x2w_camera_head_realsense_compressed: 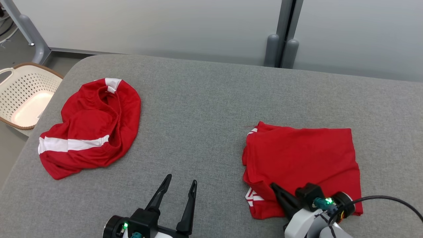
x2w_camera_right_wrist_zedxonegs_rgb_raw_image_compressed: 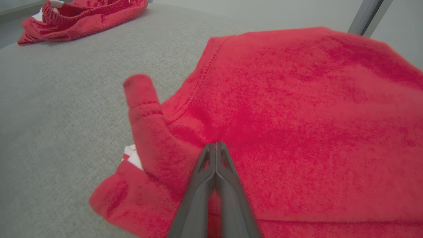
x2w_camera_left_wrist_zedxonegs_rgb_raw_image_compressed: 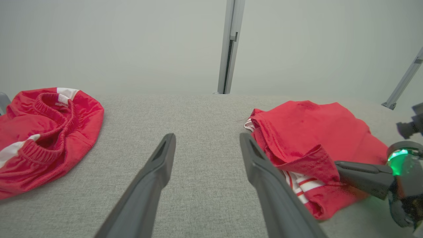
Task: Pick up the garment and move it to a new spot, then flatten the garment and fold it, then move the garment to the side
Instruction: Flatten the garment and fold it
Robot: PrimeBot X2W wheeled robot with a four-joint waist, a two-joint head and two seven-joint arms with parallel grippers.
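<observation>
A folded red garment with white stripes at its near-left corner lies flat on the right of the grey padded table. My right gripper is shut, its joined fingertips lying on the fabric at the near-left corner; no cloth shows between them. A small flap of the folded garment stands up just left of the fingers. My left gripper is open over bare table near the front edge, apart from the folded garment. The right gripper appears at the right of the left wrist view.
A second red garment with white stripes lies crumpled on the table's left; it also appears as a heap and far off. A white perforated basket stands on the floor past the left edge. Grey posts rise behind.
</observation>
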